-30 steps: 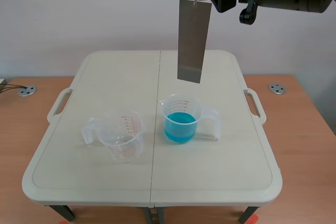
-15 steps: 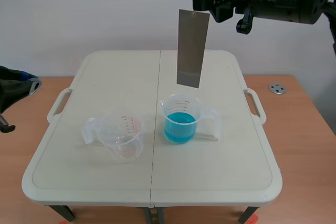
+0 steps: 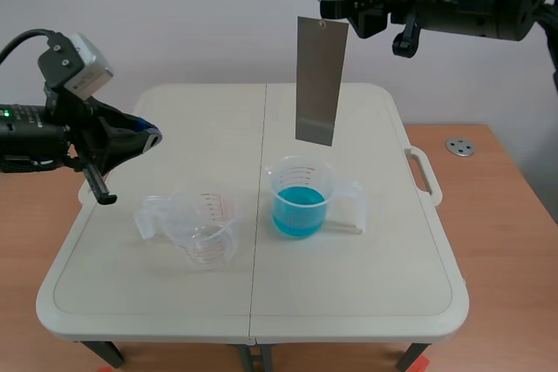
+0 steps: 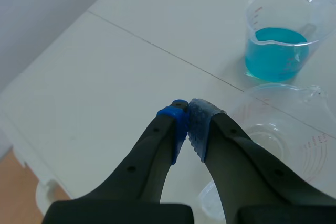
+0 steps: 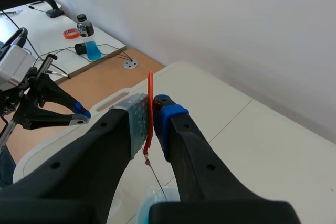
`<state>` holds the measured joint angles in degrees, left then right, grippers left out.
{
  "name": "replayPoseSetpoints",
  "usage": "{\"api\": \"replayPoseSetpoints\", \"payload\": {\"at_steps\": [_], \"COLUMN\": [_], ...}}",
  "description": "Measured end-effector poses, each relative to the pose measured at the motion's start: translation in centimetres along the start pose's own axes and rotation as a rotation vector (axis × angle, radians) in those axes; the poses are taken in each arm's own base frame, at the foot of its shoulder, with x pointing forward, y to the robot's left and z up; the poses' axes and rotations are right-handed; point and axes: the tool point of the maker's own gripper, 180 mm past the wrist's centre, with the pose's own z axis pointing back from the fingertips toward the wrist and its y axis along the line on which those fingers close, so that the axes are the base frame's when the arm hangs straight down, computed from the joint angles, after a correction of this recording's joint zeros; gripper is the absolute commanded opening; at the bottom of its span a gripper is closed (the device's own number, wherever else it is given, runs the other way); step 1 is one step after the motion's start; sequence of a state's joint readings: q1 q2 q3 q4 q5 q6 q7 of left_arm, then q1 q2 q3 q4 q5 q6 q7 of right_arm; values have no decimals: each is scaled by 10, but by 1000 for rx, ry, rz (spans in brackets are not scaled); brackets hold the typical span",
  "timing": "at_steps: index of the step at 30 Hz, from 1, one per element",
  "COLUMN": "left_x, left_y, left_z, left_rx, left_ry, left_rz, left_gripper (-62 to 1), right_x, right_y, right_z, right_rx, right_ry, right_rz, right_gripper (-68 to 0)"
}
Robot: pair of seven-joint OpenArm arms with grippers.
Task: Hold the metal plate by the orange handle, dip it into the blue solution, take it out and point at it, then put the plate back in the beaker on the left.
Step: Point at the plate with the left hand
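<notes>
Overhead, grey metal plate hangs upright, rectangular.

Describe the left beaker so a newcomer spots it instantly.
On the cream folding table, two clear beakers stand either side of the centre seam. The left beaker has red scale marks and its handle turned left. Unlike the right beaker, which holds blue liquid, it looks empty.

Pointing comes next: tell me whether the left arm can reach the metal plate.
Probably yes: only open air lies between the left gripper and the metal plate hanging from the right gripper.
</notes>
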<state>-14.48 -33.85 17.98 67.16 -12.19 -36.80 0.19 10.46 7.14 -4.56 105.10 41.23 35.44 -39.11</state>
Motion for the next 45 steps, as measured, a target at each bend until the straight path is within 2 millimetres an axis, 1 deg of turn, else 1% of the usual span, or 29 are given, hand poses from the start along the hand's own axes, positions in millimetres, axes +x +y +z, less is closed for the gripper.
{"api": "replayPoseSetpoints", "payload": {"at_steps": [4,11,20,30,45], "left_x": [8,30,49,54,54], "left_y": [-11,-27,-51,-63,-64], "left_z": [-19,-47,-72,-82,-83], "left_rx": [-47,-105,-155,-170,-171], "left_ry": [-19,-73,-101,-100,-99], "left_rz": [0,-2,-43,-77,-80], "left_gripper": [-582,-582,-582,-582,-582], "right_x": [0,0,0,0,0], "right_y": [0,0,0,0,0], "right_z": [0,0,0,0,0], "right_rx": [0,0,0,0,0], "right_ry": [0,0,0,0,0], "right_rz": [0,0,0,0,0], "right_gripper": [-662,-662,-662,-662,-662]}}
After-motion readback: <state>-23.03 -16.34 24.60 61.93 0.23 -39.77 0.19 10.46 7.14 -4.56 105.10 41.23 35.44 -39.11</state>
